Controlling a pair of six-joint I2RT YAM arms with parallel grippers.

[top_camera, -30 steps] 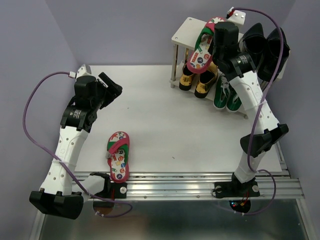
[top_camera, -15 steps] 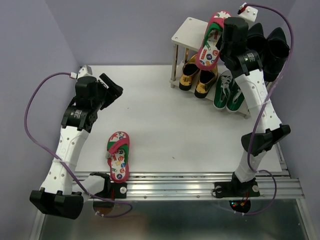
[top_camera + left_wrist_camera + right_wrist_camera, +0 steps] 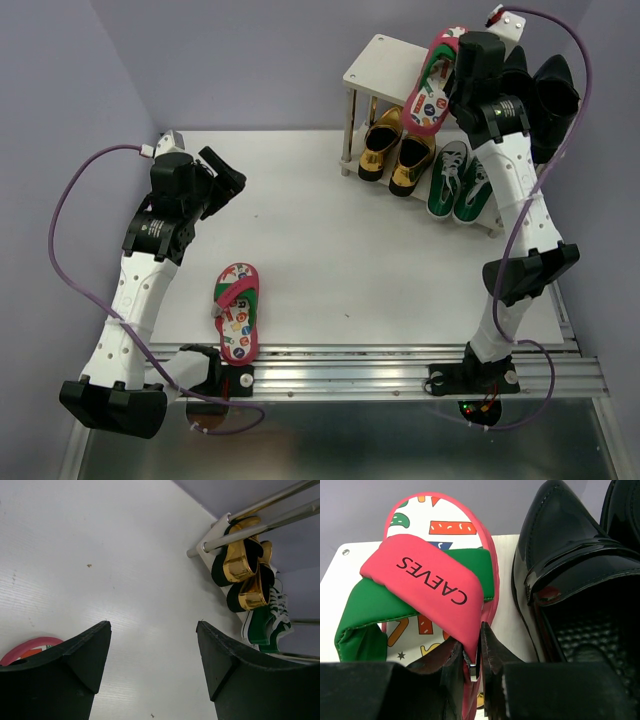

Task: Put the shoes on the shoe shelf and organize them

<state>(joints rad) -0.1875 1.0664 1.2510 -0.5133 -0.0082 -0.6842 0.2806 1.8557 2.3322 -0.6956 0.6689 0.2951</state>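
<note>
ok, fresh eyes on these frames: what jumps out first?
The right gripper pinches a red-pink flip-flop by its strap at the shelf top, beside the black loafers. Its mate lies alone on the table, at the near left.

White table [image 3: 330,250], lilac walls [image 3: 250,60]

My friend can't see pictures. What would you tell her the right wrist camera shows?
The right gripper pinches the pink strap of a flip-flop with a colourful patterned footbed. A glossy black loafer sits close on its right, and the cream shelf top shows behind both.
</note>
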